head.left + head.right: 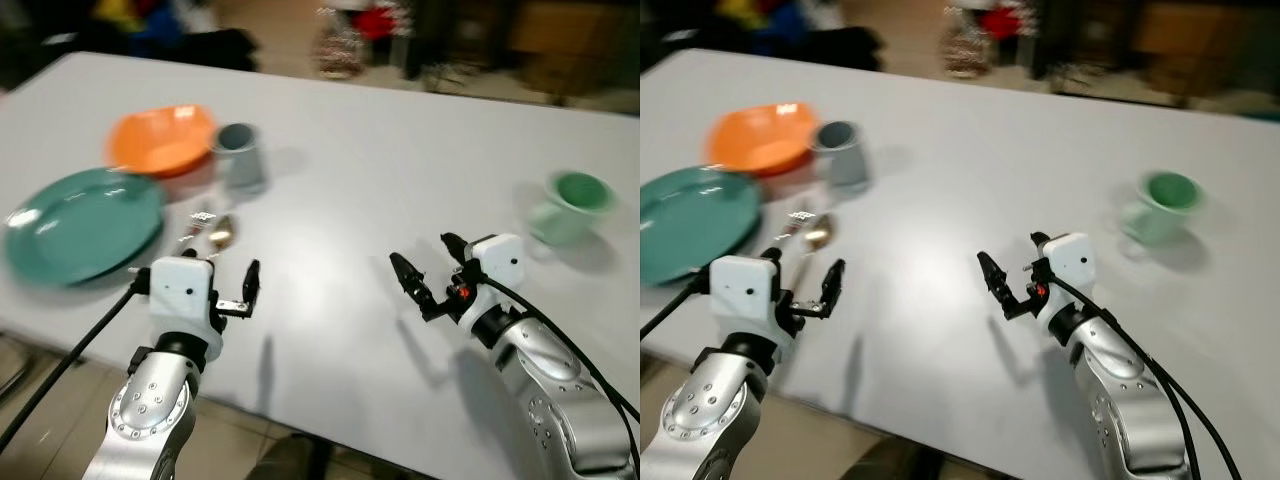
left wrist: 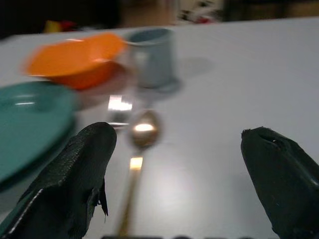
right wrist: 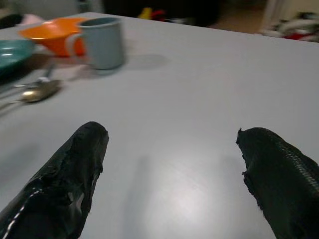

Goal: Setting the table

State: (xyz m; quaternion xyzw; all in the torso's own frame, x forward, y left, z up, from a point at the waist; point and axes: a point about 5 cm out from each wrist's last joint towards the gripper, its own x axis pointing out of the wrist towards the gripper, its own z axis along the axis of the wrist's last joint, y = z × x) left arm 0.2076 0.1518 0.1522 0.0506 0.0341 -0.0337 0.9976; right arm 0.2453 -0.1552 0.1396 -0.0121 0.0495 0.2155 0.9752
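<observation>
both grippers empty, tableware bunched at the left

while nothing was yet held, the left gripper hung spread above the pale grey table, just short of the gold metal spoon and silver fork, probably lined up for them. the right gripper hovered agape mid-table. beyond the cutlery sat the round teal plate, orange bowl and grey-blue mug, close together; the green cup stood well apart. the left wrist view revealed the spoon's long handle.
</observation>
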